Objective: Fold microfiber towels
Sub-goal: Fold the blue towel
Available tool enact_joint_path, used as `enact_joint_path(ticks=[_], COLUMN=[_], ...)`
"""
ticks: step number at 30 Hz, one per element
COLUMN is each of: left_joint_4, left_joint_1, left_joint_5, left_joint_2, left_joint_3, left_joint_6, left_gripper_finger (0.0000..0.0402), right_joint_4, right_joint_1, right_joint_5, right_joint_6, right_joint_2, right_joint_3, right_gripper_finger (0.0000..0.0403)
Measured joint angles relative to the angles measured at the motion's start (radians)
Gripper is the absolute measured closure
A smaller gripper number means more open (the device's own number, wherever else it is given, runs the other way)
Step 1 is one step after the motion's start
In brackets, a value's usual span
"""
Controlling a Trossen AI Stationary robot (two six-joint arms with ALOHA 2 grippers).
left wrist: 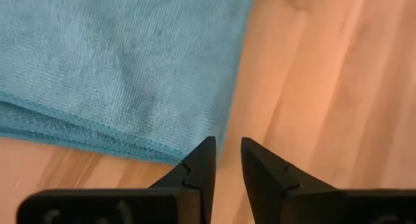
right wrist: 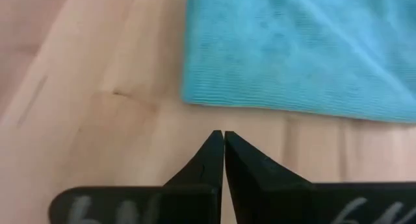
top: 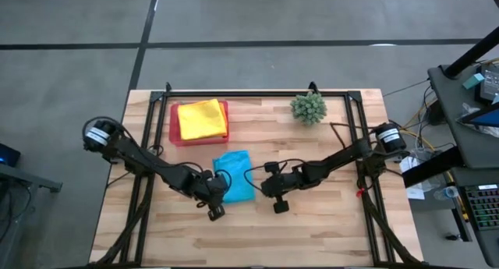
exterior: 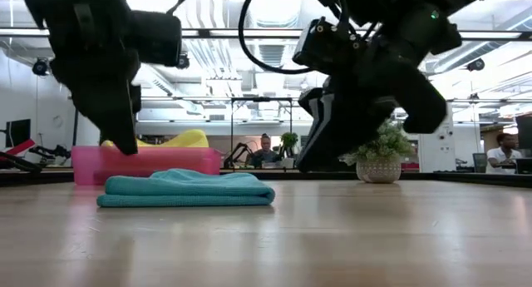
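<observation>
A turquoise blue towel (top: 234,175) (exterior: 187,189) lies folded in several layers, flat on the wooden table near its middle. My left gripper (top: 216,207) (left wrist: 226,162) hangs just off the towel's near left corner, above the wood, narrowly open with nothing between its fingers. My right gripper (top: 273,197) (right wrist: 223,146) is shut and hovers over bare wood just off the towel's right side. In the low view both grippers (exterior: 126,145) (exterior: 307,162) are clear of the table. A yellow towel (top: 201,118) lies in the pink tray (top: 173,136).
The pink tray stands at the far left of the table and a spiky green plant ball (top: 309,107) at the far right. A dark frame (top: 257,92) runs along the table's far edge and sides. Bare wood stretches along the near edge (top: 249,238).
</observation>
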State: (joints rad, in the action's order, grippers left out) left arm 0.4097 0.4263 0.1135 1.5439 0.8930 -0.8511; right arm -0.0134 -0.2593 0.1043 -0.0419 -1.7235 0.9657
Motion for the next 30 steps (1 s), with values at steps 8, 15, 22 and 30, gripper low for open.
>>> enact_joint_path(ticks=[8, 15, 22, 30], left_joint_4=[0.076, 0.073, 0.079, 0.070], left_joint_1=[-0.003, -0.106, -0.259, -0.357], left_joint_5=[0.044, 0.158, 0.211, 0.223], left_joint_2=[-0.091, -0.120, -0.074, -0.044], left_joint_3=[-0.002, -0.025, -0.043, -0.068], left_joint_6=[-0.005, -0.033, -0.052, -0.056], left_gripper_finger=[0.0343, 0.0343, 0.0343, 0.0327], right_joint_4=[0.003, -0.030, -0.058, -0.083], right_joint_1=[0.083, 0.169, 0.214, 0.223], right_joint_5=[0.005, 0.004, 0.000, 0.000], right_joint_6=[-0.073, -0.127, -0.160, -0.184], right_joint_2=[0.022, 0.022, 0.022, 0.022], right_joint_3=[0.000, -0.003, -0.004, -0.008], right_gripper_finger=[0.0394, 0.0394, 0.0394, 0.0394])
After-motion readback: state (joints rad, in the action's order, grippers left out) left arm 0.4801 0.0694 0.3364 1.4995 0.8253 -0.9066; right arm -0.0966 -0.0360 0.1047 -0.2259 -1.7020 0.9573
